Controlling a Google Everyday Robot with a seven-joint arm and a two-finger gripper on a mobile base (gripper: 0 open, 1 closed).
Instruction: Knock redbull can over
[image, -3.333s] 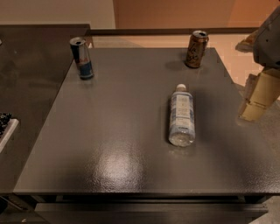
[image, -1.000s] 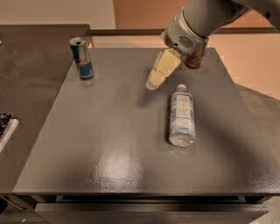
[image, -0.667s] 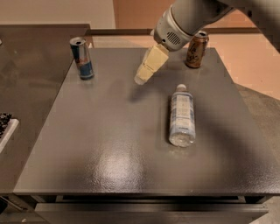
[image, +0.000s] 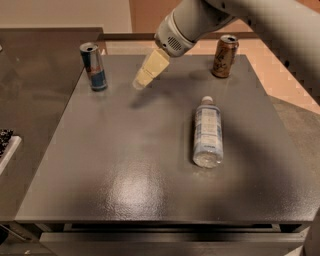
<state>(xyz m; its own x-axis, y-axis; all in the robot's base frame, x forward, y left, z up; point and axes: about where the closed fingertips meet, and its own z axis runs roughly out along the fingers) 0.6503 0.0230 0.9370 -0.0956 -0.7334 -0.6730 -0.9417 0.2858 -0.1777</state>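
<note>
Hovering tool (image: 138, 83) right of upright redbull can (image: 93, 66).
Blue-and-silver can, red mark, writing unreadable, far-left on tabletop (image: 125, 165); tool wide open, holding nothing.

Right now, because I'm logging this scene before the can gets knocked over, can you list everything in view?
redbull can: one, blue and silver, upright at the table's far left.
brown-gold can: one, upright at the far right.
water bottle: one, clear with a white cap, lying on its side right of centre.
table: one, dark grey.
side counter: one, dark, to the left.
arm: one, light grey, coming from the upper right.
claw: one, cream, right of the redbull can, not touching it.
</note>
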